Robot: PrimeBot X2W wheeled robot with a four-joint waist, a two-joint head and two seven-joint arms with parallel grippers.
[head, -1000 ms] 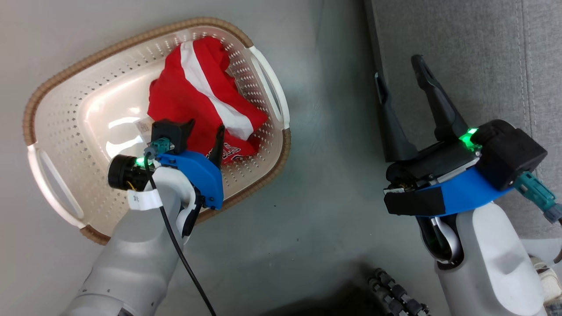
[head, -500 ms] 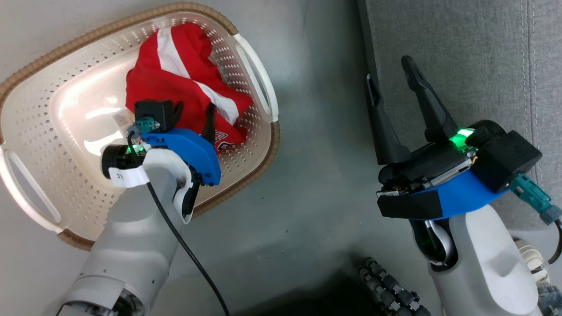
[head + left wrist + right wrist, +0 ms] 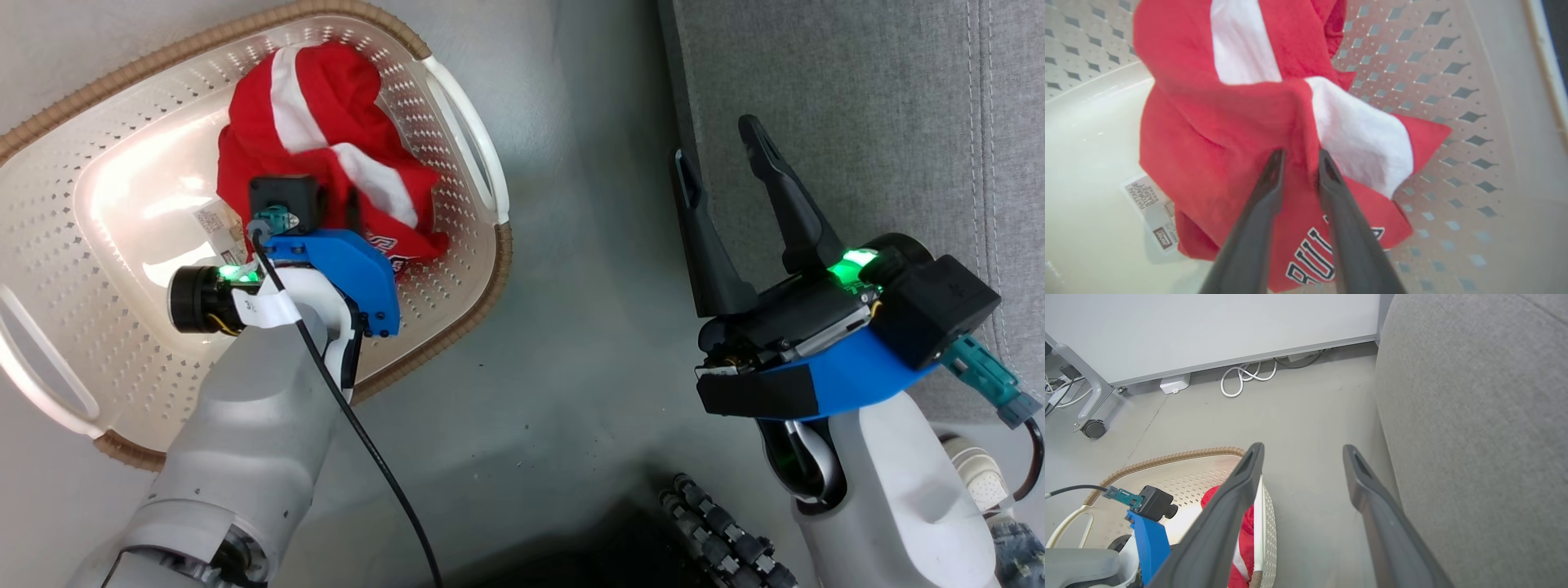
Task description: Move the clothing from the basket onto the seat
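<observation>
Red, thin fabric: the clothing (image 3: pixel 326 139) lies bunched in the basket (image 3: pixel 122 327), upper left of the head view. It looks light and limp, and will likely trail (best taken by a raised fold). Mid-frame in the left wrist view, the left gripper (image 3: pixel 1300 157) pinches such a fold. The right wrist view shows the right gripper (image 3: pixel 1302 448) spread and empty beside the seat (image 3: pixel 1474 416).

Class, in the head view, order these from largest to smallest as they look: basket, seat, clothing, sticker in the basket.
1. basket and seat: similar spans, both cut off by the frame, so I won't rank them.
2. clothing
3. sticker
</observation>
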